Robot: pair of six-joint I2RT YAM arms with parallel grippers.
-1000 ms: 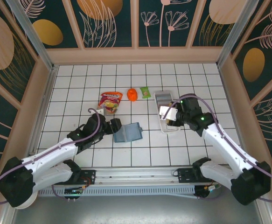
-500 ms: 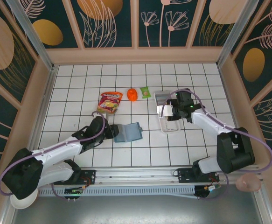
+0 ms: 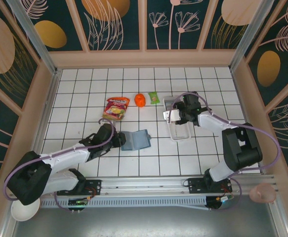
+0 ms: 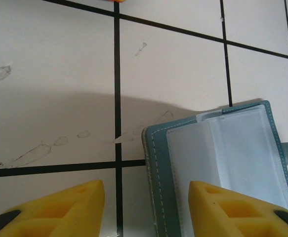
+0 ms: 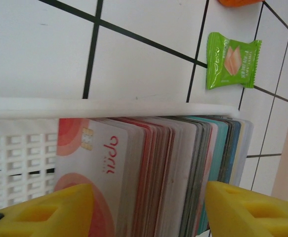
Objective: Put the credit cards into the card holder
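The card holder point(image 3: 136, 139) is a teal wallet lying open on the tiles, its clear inner pockets point(image 4: 232, 148) facing up. My left gripper point(image 3: 119, 140) is at its left edge. In the left wrist view the left gripper point(image 4: 146, 212) is open: one yellow finger stands over bare tile, the other over the wallet's inside, with the stitched edge between them. The credit cards point(image 5: 173, 168) stand on edge as a thick stack in the white tray point(image 5: 109, 107). My right gripper point(image 5: 148, 212) is open and straddles that stack, a pale card with red-pink marks at the front.
The long white tray point(image 3: 181, 132) lies right of centre, with my right gripper point(image 3: 176, 114) over its far end. A green packet point(image 3: 154, 98), an orange object point(image 3: 140, 100) and a red snack bag point(image 3: 116, 107) lie beyond the wallet. Wooden walls ring the tiled floor.
My left gripper has closed in on the wallet's left edge and its jaws have narrowed. My right gripper has shifted along the tray toward its far end, over the cards.
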